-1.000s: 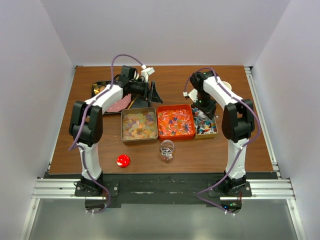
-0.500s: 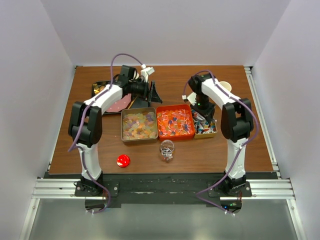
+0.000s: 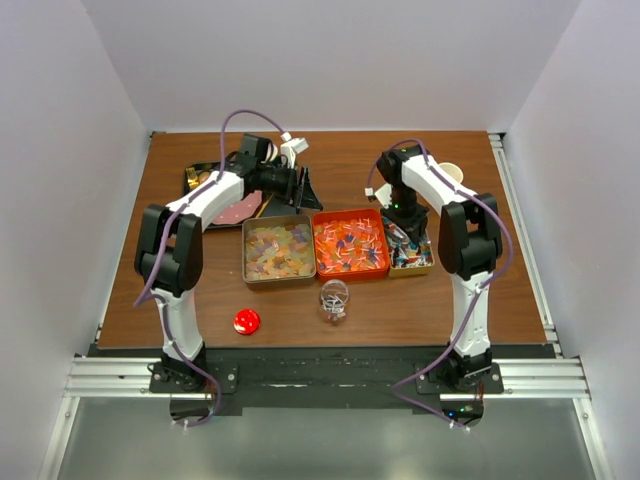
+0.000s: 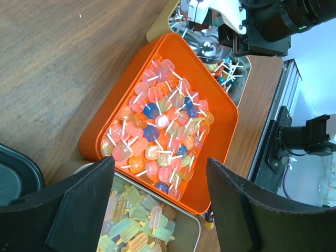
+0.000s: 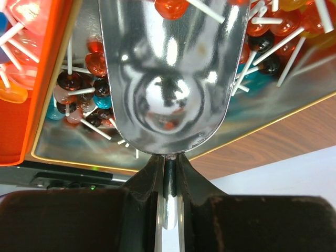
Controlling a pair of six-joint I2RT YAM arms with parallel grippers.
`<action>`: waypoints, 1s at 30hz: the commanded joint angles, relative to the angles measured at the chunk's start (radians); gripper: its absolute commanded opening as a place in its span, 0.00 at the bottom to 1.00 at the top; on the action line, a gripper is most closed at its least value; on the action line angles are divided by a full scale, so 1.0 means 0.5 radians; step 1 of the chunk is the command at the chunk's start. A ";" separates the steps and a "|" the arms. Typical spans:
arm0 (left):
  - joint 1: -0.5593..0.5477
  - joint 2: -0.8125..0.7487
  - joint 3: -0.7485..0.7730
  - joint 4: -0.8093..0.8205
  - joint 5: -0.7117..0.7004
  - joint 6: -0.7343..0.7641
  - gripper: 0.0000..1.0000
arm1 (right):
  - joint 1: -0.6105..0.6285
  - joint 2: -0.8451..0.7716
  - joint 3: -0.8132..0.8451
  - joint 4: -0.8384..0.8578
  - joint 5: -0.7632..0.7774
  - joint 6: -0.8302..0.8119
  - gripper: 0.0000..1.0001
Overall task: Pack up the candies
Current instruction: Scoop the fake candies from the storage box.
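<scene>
Three trays of candies stand side by side. A tin (image 3: 244, 250) holds pale pastel pieces (image 3: 280, 250), an orange tray (image 3: 351, 273) holds stick candies (image 3: 350, 243), and a right tin (image 3: 432, 262) holds dark, red and blue ones (image 3: 405, 250). My right gripper (image 3: 405, 215) is shut on the handle of a metal scoop (image 5: 168, 79), whose bowl lies in the right tin (image 5: 79, 164) among candies (image 5: 84, 79), with a red candy (image 5: 170, 6) at its far end. My left gripper (image 3: 305, 190) is open and empty, above the back edge of the orange tray (image 4: 239, 136) and pastel tin (image 4: 186, 231).
A small glass jar (image 3: 334, 298) stands in front of the trays. A red disc (image 3: 246, 321) lies at the front left. A black tray (image 3: 200, 180) with a pink item is at the back left, and a pale cup (image 3: 450, 172) at the back right.
My right arm has moved down slightly with the scoop over the right tin. The left arm has barely moved.
</scene>
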 commanded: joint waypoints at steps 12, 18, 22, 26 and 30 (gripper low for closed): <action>0.003 -0.155 0.002 -0.027 -0.046 0.106 0.75 | 0.025 -0.213 -0.385 0.458 -0.189 0.055 0.00; 0.000 -0.171 -0.035 -0.018 -0.056 0.109 0.75 | 0.022 -0.146 -0.268 0.443 -0.192 0.088 0.00; -0.003 -0.158 -0.023 -0.006 -0.034 0.091 0.75 | 0.022 -0.078 -0.182 0.415 -0.198 0.079 0.00; -0.006 -0.143 -0.001 0.000 -0.043 0.094 0.75 | 0.025 -0.081 -0.127 0.403 -0.207 0.070 0.00; -0.006 -0.152 0.005 -0.021 -0.062 0.127 0.75 | 0.022 -0.167 -0.252 0.651 -0.210 0.055 0.00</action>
